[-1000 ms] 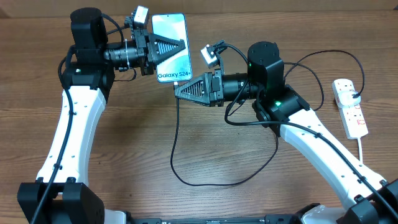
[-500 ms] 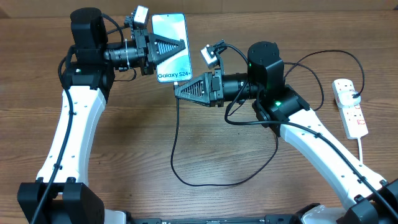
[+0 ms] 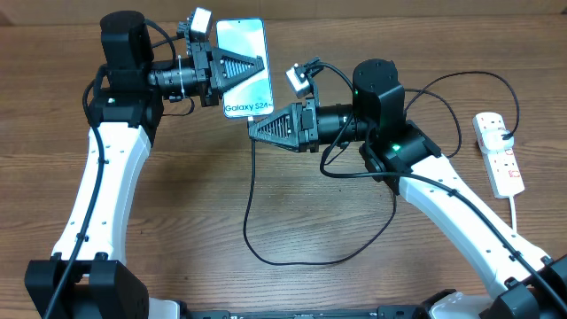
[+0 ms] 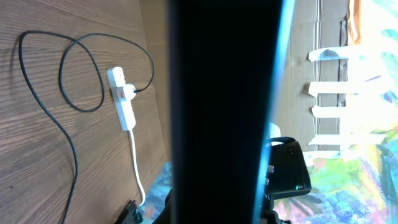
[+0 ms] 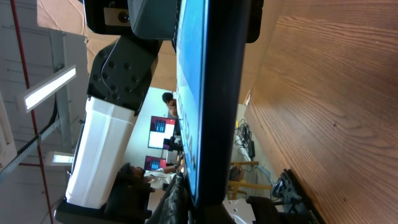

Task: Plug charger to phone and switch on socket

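**A:** Where is the phone (image 3: 239, 37)?

**B:** In the left jaws, which are clamped on it through its thickness. It is a slim flat slab with rounded corners, a glossy light blue screen and a dark edge. "Galaxy S24+" is printed near its lower end.

**A:** And the right jaws?

**B:** Closed. Their black tapered fingers point at the phone's lower end, just beside it. The charger (image 3: 247, 199) runs up to their tips, so they grip its end, but the connector itself is hidden.

**A:** What does the charger look like?

**B:** It is a thin matt black cable. From the right jaws it drops toward the near edge of the counter (image 3: 177, 230) and curves in a wide loop. It then passes the right arm (image 3: 461, 208) and arcs round to the socket (image 3: 499, 152).

**A:** The socket?

**B:** A white, elongated plastic strip lying flat at the right side of the brown wood-grain counter, well apart from the phone. It has small red switches, and a thicker white cord (image 4: 135, 165) trails from one end.

**A:** And the wrist views?

**B:** Each shows mostly the phone edge-on, as a dark upright band.
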You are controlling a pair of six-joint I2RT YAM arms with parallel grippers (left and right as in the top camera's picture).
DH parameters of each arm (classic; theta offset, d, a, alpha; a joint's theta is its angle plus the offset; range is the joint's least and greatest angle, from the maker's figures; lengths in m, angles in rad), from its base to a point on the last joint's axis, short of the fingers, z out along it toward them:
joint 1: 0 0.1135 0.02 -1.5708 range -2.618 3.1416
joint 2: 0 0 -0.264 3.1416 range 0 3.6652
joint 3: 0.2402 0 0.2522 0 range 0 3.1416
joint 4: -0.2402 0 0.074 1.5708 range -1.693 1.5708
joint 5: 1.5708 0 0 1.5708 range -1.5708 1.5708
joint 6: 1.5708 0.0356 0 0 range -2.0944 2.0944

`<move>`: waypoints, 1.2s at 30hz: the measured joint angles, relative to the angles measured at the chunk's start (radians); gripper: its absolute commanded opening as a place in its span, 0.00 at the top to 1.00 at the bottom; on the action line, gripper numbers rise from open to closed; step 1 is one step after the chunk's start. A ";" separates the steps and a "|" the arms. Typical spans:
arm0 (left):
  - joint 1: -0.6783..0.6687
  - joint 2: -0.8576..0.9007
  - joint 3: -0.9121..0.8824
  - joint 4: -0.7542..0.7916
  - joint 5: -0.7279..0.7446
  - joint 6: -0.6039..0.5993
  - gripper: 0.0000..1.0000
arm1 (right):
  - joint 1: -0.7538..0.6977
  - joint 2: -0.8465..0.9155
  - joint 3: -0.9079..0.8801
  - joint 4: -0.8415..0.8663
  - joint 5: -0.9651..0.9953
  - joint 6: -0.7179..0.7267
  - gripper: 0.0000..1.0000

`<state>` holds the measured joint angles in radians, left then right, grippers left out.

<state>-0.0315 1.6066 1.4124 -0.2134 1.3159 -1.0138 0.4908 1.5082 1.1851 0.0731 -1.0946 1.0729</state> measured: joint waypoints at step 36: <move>-0.034 0.000 0.000 0.004 -0.018 0.022 0.96 | 0.010 0.000 0.000 0.008 0.026 0.023 0.96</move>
<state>-0.0654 1.6066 1.4124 -0.2092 1.2976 -0.9916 0.5003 1.5082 1.1851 0.0814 -1.0687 1.0954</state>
